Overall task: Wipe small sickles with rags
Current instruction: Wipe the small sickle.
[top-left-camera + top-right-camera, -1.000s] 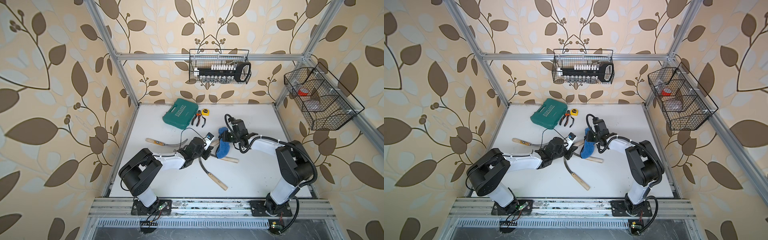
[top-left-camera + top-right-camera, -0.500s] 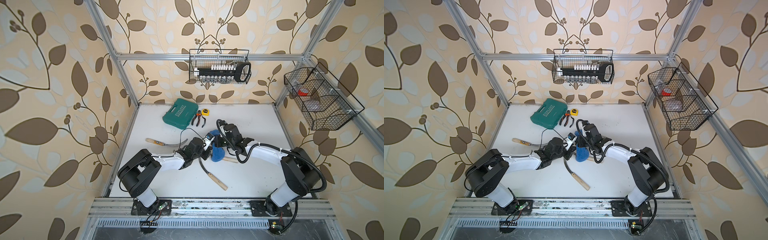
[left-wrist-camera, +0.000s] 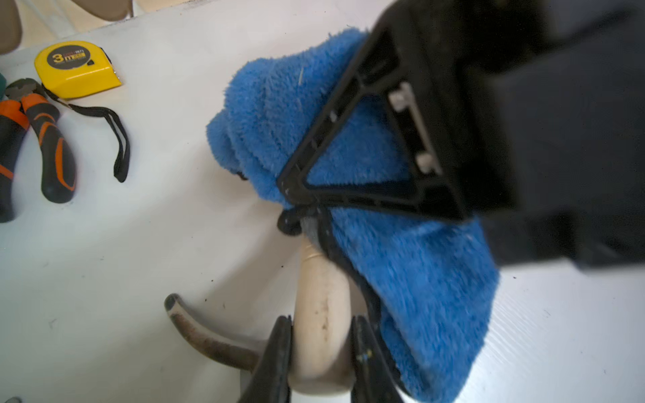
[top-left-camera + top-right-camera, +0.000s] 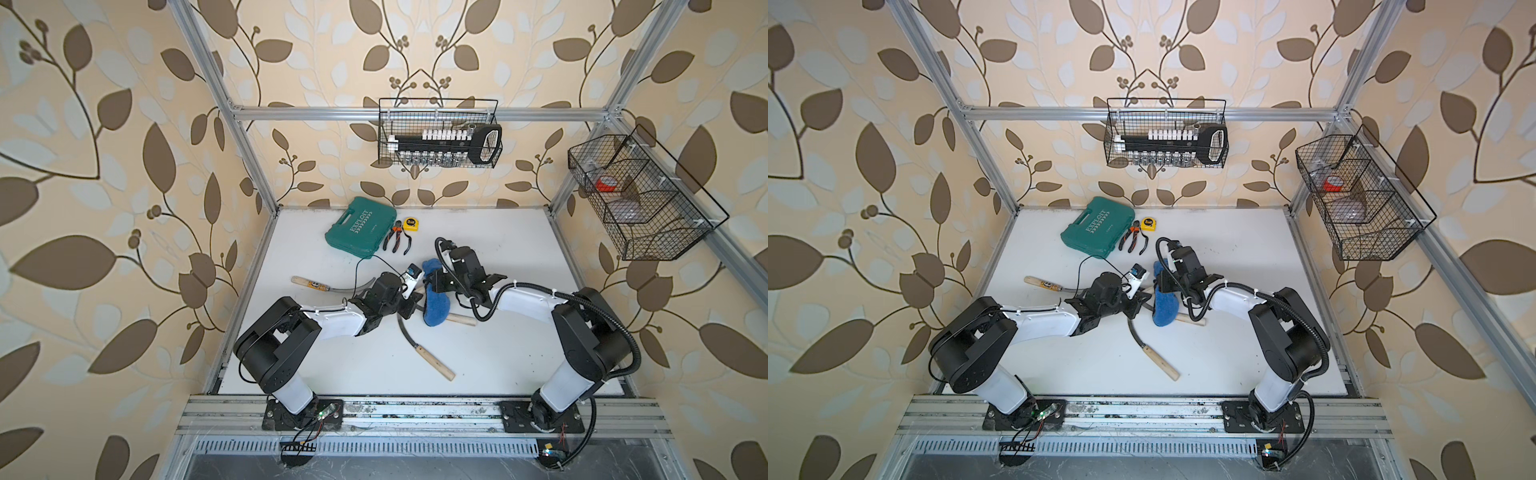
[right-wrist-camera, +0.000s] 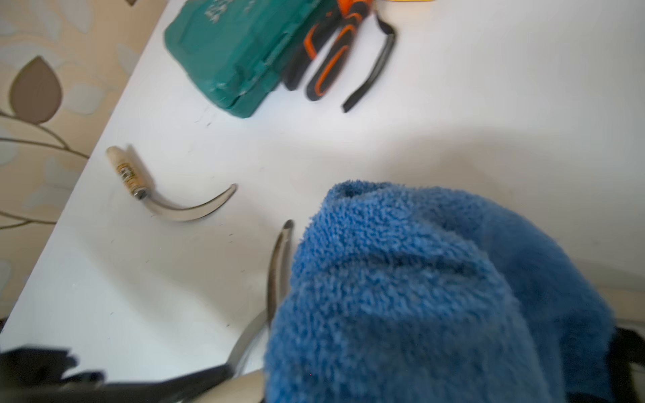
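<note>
L gripper (image 3: 321, 349) is clamped tight on the pale wooden handle of one small sickle (image 3: 319, 286) at mid-bench (image 4: 498, 257), while R gripper (image 3: 296, 209) is pinched closed on the blue rag (image 3: 401, 261), which prob. wraps that sickle's blade, hidden underneath.

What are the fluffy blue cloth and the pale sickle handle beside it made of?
The blue cloth looks like soft fabric with a fuzzy deep pile, likely microfibre. The sickle handle seems to be unvarnished wood: pale and matt, with dark scuffs.
</note>
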Available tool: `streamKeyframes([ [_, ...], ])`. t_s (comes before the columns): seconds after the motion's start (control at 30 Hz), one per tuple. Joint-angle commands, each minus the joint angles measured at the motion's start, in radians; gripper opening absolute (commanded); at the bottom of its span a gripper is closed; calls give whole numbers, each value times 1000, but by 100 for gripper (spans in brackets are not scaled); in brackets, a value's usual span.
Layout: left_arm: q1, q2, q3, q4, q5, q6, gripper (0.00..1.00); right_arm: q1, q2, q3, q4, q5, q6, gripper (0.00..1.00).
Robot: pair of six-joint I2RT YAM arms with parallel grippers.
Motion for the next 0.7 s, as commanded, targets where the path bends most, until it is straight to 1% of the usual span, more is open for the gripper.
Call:
streamKeyframes([
  [0.0, 27, -48, 15, 114, 18, -27, 0, 43, -76, -58, -10, -80, -16, 0],
  [0.03, 27, -49, 13, 118, 23, -26, 0, 42, -90, -75, 2, -87, -17, 0],
  [0.13, 27, -51, 10, 123, 29, -27, 0, 28, -82, -84, -4, -46, -25, 0],
  [0.27, 27, -57, 3, 126, 47, -25, 0, -79, 19, -52, -9, -74, -20, 0],
  [0.33, 27, -60, 2, 127, 51, -24, 0, -112, 69, -18, -29, -45, -22, 0],
  [0.4, 27, -63, 1, 124, 58, -23, 0, -122, 101, 13, -51, -26, -21, 0],
  [0.5, 27, -62, -1, 128, 66, -18, 0, -92, 99, 36, -62, -30, -23, 0],
  [0.57, 27, -62, 2, 124, 66, -19, 0, -41, 87, 58, -87, 2, -23, 0],
  [0.67, 27, -68, -2, 129, 68, -19, 0, 40, 64, 72, -90, -33, -36, 0],
])
